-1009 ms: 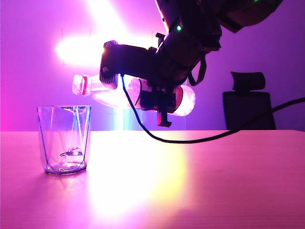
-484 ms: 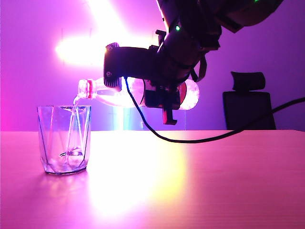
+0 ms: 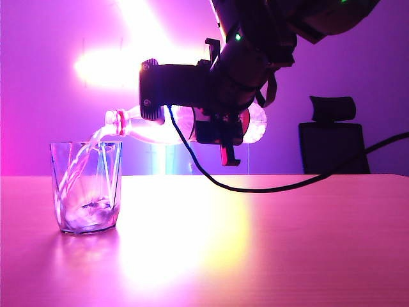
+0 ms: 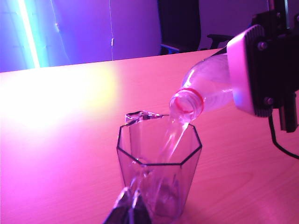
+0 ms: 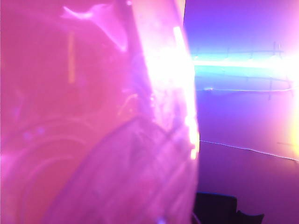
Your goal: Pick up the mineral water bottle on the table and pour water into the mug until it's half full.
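Observation:
My right gripper (image 3: 220, 125) is shut on the mineral water bottle (image 3: 153, 128), holding it almost level above the table (image 3: 287, 243). The red-ringed mouth hangs just over the rim of the mug (image 3: 86, 192). A stream of water (image 3: 80, 160) runs from the mouth into the mug, with a little pooled at the bottom. In the left wrist view the bottle (image 4: 210, 88) pours water (image 4: 173, 135) into the faceted mug (image 4: 159, 177). My left gripper (image 4: 131, 210) sits low beside the mug, tips together. The bottle (image 5: 93, 140) fills the right wrist view and hides the jaws.
A black cable (image 3: 287, 185) droops from the right arm close to the tabletop. A black office chair (image 3: 333, 137) stands behind the table at the right. A bright light (image 3: 108, 64) glares on the back wall.
The right wrist has rolled the bottle further over, so its mouth has dropped toward the mug. Water has begun to flow and now falls in a steady stream. The left gripper has not moved.

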Robot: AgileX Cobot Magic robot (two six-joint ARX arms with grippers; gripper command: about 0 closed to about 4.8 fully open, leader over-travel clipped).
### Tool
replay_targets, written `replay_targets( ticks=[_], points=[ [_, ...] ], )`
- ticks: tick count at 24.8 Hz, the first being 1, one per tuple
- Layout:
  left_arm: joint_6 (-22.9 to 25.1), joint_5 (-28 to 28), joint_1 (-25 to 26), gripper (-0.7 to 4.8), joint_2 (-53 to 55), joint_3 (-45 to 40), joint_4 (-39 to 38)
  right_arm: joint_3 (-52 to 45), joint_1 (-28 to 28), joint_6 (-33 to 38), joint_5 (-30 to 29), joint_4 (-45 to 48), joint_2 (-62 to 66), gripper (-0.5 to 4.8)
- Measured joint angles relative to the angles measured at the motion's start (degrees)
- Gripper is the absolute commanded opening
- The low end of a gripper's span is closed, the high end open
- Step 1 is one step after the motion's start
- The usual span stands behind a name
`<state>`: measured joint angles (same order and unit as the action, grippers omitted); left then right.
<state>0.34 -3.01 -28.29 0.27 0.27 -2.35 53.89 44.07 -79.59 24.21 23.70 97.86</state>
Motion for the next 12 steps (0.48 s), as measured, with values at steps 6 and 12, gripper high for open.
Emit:
replay_targets(
  ticks=[6,12],
  points=[
    [0.0,0.0,0.0,-0.02,0.0,0.0,0.0,0.0,0.0,-0.4,0.4,0.1,0.0,2.10],
    [0.0,0.0,0.0,-0.02,0.0,0.0,0.0,0.0,0.0,-1.4,1.2,0.5,0.0,2.10]
  ],
)
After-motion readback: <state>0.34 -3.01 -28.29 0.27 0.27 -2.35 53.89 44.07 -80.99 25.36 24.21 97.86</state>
